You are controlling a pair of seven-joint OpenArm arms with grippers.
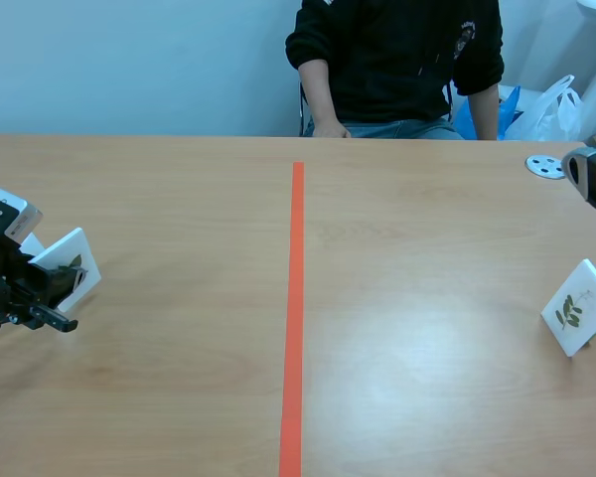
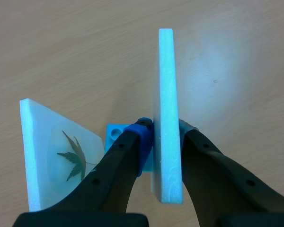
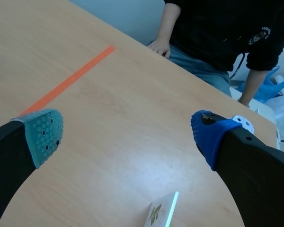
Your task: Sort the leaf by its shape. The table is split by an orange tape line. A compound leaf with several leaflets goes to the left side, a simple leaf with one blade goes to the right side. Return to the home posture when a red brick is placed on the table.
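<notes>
Your left arm [image 1: 5,283] sits at the left edge of the bench [image 1: 179,397], well left of the tape [image 1: 296,318]. Left jaws are clamped on a white card [image 2: 168,113]. It stands upright and edge-on between them, with the blue pad [image 2: 143,137] pressed flat on one face and the other finger tight against the opposite face. You can't see what leaf that card carries from the wrist view.

Just beside it, outside the jaws, stands a second card [image 2: 52,156] showing a dark, finger-lobed leaf [image 2: 75,158]. A small blue block [image 2: 114,135] sits between the two cards, touching your blue-padded finger.

Over on the right, your right arm [image 1: 594,179] is at the bench's right edge, toward the far side. Right jaws are wide apart, teal pad [image 3: 43,135] on one side and blue pad [image 3: 210,135] on the other, with nothing between them.

A third card [image 1: 579,306] stands tilted near the right edge, right of the tape, and bears a green sprig with several small blades. From the right wrist it shows low ahead of the jaws [image 3: 162,213], in line with the gap but untouched.

A person [image 1: 397,60] sits at the far side, one hand [image 3: 159,46] resting on the bench edge.
</notes>
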